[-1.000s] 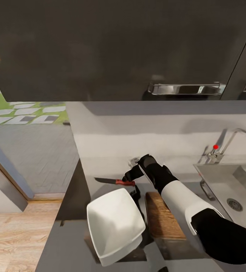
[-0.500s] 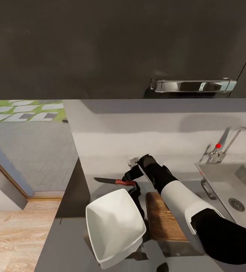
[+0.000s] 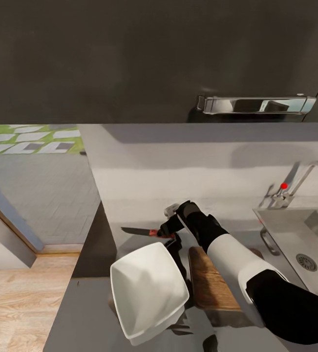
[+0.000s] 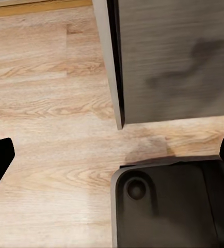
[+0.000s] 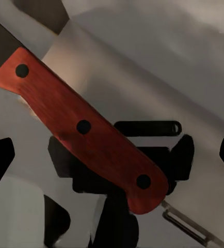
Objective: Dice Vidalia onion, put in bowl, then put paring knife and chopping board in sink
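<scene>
Red-handled paring knife (image 3: 144,231): still lying on the countertop; I read grasping its handle as next.
Right gripper (image 3: 167,230): open around handle.
Left gripper (image 4: 112,155): fingers apart.

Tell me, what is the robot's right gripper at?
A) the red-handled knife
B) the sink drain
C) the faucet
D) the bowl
A: the right gripper is at the knife by its red handle, blade pointing away from the sink, behind the bowl.

Paring knife (image 3: 144,231) under open right tool (image 3: 166,233) resting on countertop (image 3: 80,313), seemingly; camera shifted.
</scene>
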